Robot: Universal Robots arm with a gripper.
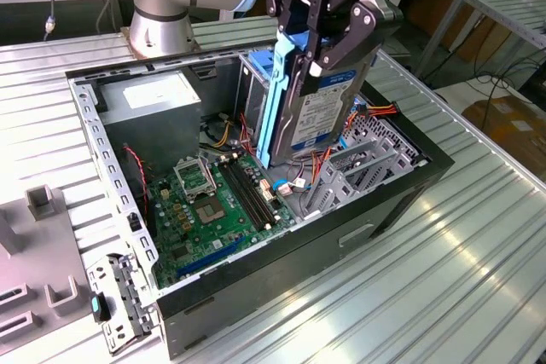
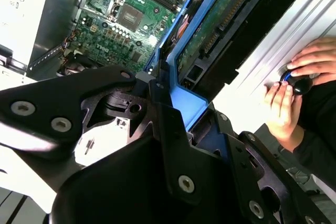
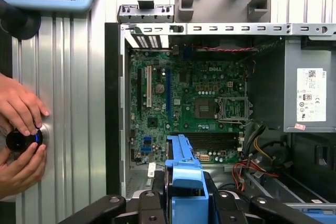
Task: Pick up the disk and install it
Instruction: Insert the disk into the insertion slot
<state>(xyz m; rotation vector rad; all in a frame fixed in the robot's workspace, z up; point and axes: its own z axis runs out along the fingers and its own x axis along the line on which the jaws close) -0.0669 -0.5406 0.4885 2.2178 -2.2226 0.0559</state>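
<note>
The black two-fingered gripper is clamping the disk, a flat silver-black rectangular hard drive with a blue-and-white label and blue plastic side rails; its fingers are pressing on the drive's upper end from both sides; the disk is hanging on edge, slightly tilted, over the open black computer case; its lower end is sitting above the case's interior, between the green motherboard and the grey perforated metal drive cage. In the second wrist view the gripper is closing around a blue rail, and the disk is showing its underside with a circuit board and a connector strip. In the first wrist view the gripper is carrying the disk edge-on, the blue rail facing the camera, over the motherboard. A grey power-supply box with a white sticker is lying in the case's far corner, beside bundles of red and yellow wires. The case is resting on a ribbed silver metal table. Beside the case, a person's hands are cupping a small round black knob on the table.
</note>
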